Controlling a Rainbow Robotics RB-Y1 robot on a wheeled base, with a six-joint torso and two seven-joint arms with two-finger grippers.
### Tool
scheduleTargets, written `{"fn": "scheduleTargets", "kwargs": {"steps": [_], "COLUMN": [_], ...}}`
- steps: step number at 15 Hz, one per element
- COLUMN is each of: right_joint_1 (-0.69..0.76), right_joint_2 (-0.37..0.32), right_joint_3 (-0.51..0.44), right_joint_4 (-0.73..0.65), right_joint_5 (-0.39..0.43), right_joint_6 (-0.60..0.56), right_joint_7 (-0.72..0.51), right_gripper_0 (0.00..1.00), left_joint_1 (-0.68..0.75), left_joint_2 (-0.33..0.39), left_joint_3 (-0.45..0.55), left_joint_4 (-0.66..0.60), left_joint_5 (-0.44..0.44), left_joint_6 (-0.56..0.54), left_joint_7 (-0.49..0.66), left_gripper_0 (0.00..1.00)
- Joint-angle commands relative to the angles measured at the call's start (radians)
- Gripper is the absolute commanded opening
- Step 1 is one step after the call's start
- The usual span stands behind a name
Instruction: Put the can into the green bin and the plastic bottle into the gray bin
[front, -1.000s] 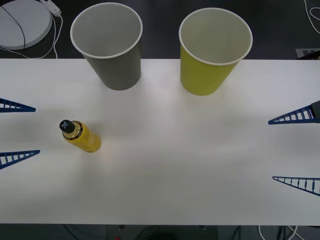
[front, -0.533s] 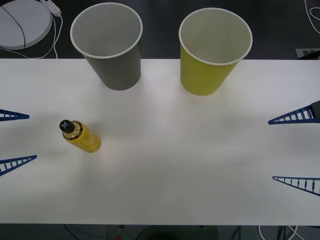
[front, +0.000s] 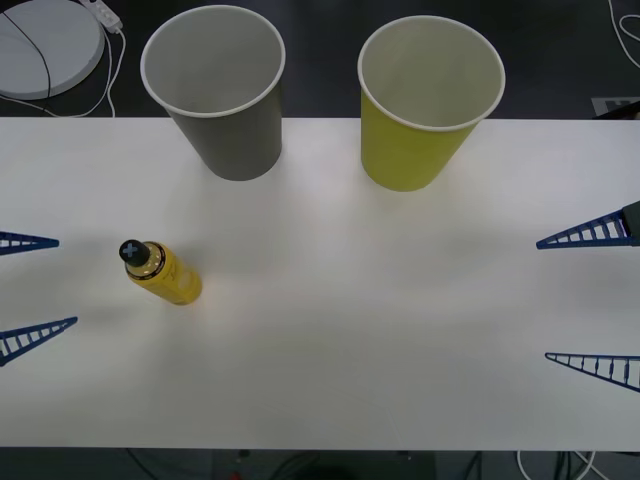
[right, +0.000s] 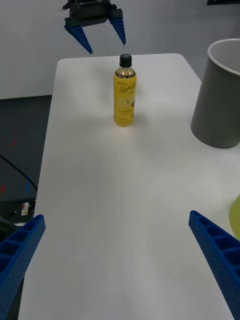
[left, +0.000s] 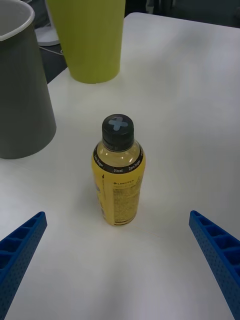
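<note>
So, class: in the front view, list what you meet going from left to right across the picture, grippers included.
left gripper → plastic bottle → gray bin → green bin → right gripper

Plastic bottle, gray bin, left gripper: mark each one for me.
plastic bottle (left: 119, 187), left wrist view, on its yellow body.
gray bin (front: 232, 130), front view, on its gray outer wall.
left gripper (front: 28, 288), front view, midway between its open blue fingertips.
</note>
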Motion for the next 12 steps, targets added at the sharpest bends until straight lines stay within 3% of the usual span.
{"fn": "scheduleTargets", "kwargs": {"steps": [1, 4, 12], "right_joint_1": [0.000, 0.000, 0.000], "right_joint_2": [0.000, 0.000, 0.000], "right_joint_3": [0.000, 0.000, 0.000], "right_joint_4": [0.000, 0.000, 0.000], "right_joint_5": [0.000, 0.000, 0.000], "right_joint_6": [0.000, 0.000, 0.000], "right_joint_7": [0.000, 0.000, 0.000], "right_gripper_0": [1.00, 1.00, 1.00], "left_joint_1": [-0.001, -0.003, -0.057], "left_joint_2": [-0.038, -0.083, -0.201], "left_joint_3": [-0.002, -0.003, -0.003], "left_joint_4": [0.016, 0.027, 0.051], "left_joint_5": [0.000, -0.006, -0.124], "left_joint_6": [-0.003, -0.003, 0.014], "left_joint_7": [-0.024, -0.036, -0.029], "left_gripper_0": [1.00, 1.00, 1.00]}}
